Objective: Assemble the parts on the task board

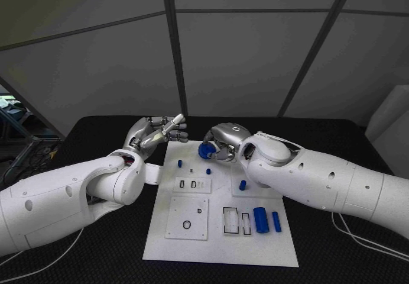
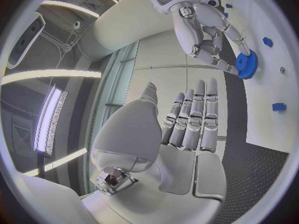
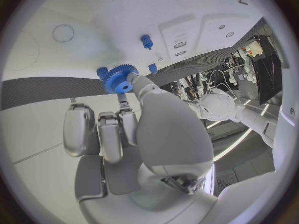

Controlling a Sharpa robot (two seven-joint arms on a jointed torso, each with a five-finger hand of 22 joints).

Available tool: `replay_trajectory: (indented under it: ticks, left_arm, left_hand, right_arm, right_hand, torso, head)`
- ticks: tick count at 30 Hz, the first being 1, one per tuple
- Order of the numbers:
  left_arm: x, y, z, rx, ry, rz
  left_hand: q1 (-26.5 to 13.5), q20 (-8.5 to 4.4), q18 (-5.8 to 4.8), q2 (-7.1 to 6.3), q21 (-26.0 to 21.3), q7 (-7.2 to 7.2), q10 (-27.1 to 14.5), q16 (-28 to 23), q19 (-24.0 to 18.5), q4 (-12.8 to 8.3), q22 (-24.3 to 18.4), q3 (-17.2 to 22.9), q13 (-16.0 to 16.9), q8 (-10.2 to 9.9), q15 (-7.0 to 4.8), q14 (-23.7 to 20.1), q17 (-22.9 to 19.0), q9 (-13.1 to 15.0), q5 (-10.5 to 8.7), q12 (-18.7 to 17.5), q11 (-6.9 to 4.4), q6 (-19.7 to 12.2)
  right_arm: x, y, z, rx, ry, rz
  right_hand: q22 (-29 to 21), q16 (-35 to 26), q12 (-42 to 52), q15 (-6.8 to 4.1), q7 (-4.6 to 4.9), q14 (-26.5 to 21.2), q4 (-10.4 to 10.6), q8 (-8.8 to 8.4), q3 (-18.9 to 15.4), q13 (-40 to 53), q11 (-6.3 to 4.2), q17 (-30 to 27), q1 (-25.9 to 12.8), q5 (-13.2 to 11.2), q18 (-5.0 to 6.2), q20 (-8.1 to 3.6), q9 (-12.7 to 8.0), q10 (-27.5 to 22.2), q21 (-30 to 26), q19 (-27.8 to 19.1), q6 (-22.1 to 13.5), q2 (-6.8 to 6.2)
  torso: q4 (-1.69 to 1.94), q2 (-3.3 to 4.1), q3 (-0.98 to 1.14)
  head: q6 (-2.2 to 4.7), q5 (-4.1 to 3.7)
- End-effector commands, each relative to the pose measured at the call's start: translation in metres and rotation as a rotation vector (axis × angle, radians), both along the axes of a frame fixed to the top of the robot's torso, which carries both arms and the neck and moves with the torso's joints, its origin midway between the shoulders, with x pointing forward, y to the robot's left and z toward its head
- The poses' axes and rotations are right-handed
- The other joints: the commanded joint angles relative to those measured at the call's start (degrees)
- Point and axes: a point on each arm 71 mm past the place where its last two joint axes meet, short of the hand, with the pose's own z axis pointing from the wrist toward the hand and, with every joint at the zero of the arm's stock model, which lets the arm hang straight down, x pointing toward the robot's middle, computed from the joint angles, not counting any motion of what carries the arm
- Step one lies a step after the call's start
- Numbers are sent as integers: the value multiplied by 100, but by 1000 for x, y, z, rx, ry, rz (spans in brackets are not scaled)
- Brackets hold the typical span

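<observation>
At the far left corner of the white rectangular task board (image 1: 221,236), the left hand (image 1: 155,134) hovers with its fingers (image 2: 190,119) straight, close together and holding nothing, clear of the board's surface. Just right of it, over the board's far edge, the right hand (image 1: 223,147) pinches a small blue plastic toothed gear (image 1: 205,151) between thumb and fingers (image 3: 134,79); the right wrist view shows the gear's flat face turned toward the board, its bore axis pointing down at the plate, close to a short blue peg (image 3: 146,41). So the right hand is the nearer one, and I judge the gear must come down onto its seat. Further right, a blue cylinder (image 1: 260,220) and a thinner blue pin (image 1: 276,221) lie lengthwise near the board's near right side. No readable writing or brand shows on the board or the black worktop (image 1: 94,127).
</observation>
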Motion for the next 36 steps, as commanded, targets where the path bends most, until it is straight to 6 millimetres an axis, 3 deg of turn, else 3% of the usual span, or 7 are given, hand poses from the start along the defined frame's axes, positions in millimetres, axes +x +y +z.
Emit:
replay_trajectory:
  ticks: [1,3,6,17,24,28,36]
  left_arm:
    - [0,-1,1,-4,-7,-12]
    - [0,-1,1,-4,-7,-12]
    - [0,-1,1,-4,-6,-11]
    - [1,-2,1,-4,-5,-13]
    - [1,-3,1,-4,-4,-13]
    - [1,-3,1,-4,-4,-13]
    - [2,-3,1,-4,-3,-12]
  left_hand:
    - [-4,-2,-82,38,16,-28,-9,-31,-22,-11,6,-31,0,-40,2,-11,6,1,-22,-32,-12,10]
    - [-4,-2,-82,38,16,-28,-9,-31,-22,-11,6,-31,0,-40,2,-11,6,1,-22,-32,-12,10]
    - [-4,-2,-82,38,16,-28,-9,-31,-22,-11,6,-31,0,-40,2,-11,6,1,-22,-32,-12,10]
    - [1,-1,-81,47,20,-28,-7,-37,-27,-14,8,-30,-1,-42,2,-11,10,1,-22,-34,-13,13]
    - [1,-1,-81,47,20,-28,-7,-37,-27,-14,8,-30,-1,-42,2,-11,10,1,-22,-34,-13,13]
    - [1,-1,-81,47,20,-28,-7,-37,-27,-14,8,-30,-1,-42,2,-11,10,1,-22,-34,-13,13]
    - [4,-1,-81,51,22,-26,-8,-41,-30,-16,9,-31,-1,-44,2,-12,12,1,-22,-37,-12,13]
  right_arm:
    - [1,2,-4,-41,3,7]
    - [1,4,-7,-46,7,8]
    - [2,5,-11,-54,13,7]
    - [3,11,-16,-62,22,14]
    - [6,9,-17,-66,33,-2]
    - [8,6,-19,-74,42,-16]
    - [8,5,-21,-90,71,-18]
  right_hand:
    - [2,26,-14,-45,-110,596,1,30,35,554,-11,1509,-67,-38,-109,8,22,23,33,25,187,3]
    - [2,26,-14,-45,-110,596,1,30,35,554,-11,1509,-67,-38,-109,8,22,23,33,25,187,3]
    - [-8,26,-19,-44,-109,596,1,24,41,550,-10,1509,-77,-43,-107,8,19,20,28,18,183,-1]
    - [-24,26,-71,-26,-77,596,13,-51,84,503,14,1509,-184,-93,-105,19,-11,-27,18,4,112,-46]
    - [-66,26,-310,78,57,596,127,-349,42,268,138,1509,-487,-295,-99,104,-148,-241,-7,-27,-463,-135]
    - [-76,26,-384,114,83,596,190,-353,-45,195,171,1509,-633,-472,-94,150,-232,-312,-15,-37,-849,-172]
    - [-75,26,-376,132,90,596,391,-298,-176,202,185,1509,-921,-448,-92,176,-226,-312,-18,-37,-818,-120]
  torso:
    - [1,0,0]
    - [4,0,2]
    - [-5,-4,4]
    - [-3,-3,7]
    - [-9,-6,5]
    - [-7,-5,7]
    - [-15,-4,10]
  head:
    - [13,-2]
    - [9,-12]
    - [64,-43]
    - [33,-12]
    - [41,-8]
    - [56,-1]
    - [71,1]
